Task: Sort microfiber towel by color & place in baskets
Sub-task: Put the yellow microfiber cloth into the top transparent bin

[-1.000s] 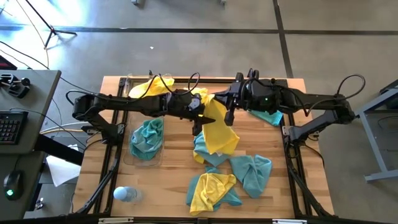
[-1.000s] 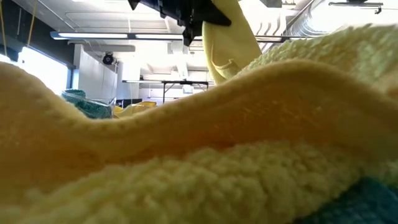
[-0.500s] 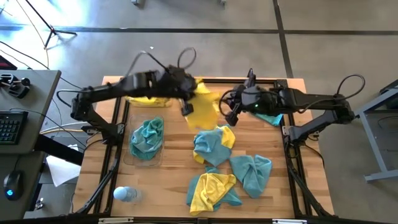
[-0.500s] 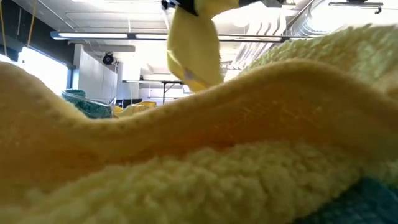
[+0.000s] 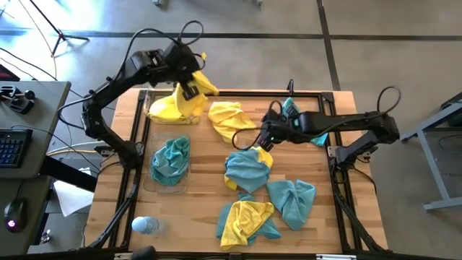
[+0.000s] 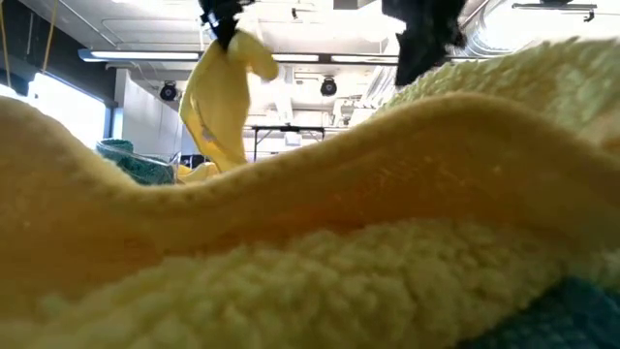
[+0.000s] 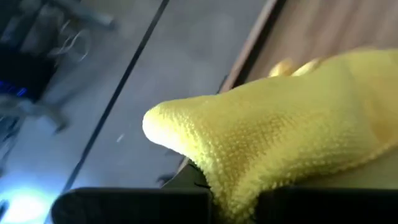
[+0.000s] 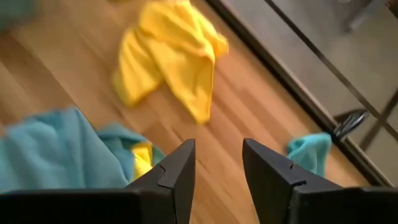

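- Over the desk's far left corner, a yellow towel [image 5: 196, 81] is held tight by the left gripper [image 5: 189, 91].
- Near the desk's middle, the right gripper [image 5: 261, 137] is kept partly open, empty.

Two dark two-finger grippers are showing: the left gripper [image 5: 189, 91] and the right gripper [image 5: 261, 136]. Two clear plastic baskets are sitting at the table's left: the far basket [image 5: 153, 94] and the near basket [image 5: 146, 182]. One pale blue bottle [image 5: 145, 225] is lying by the near edge. Yellow and teal fuzzy towels are overlapping in heaps, so their count cannot be told.
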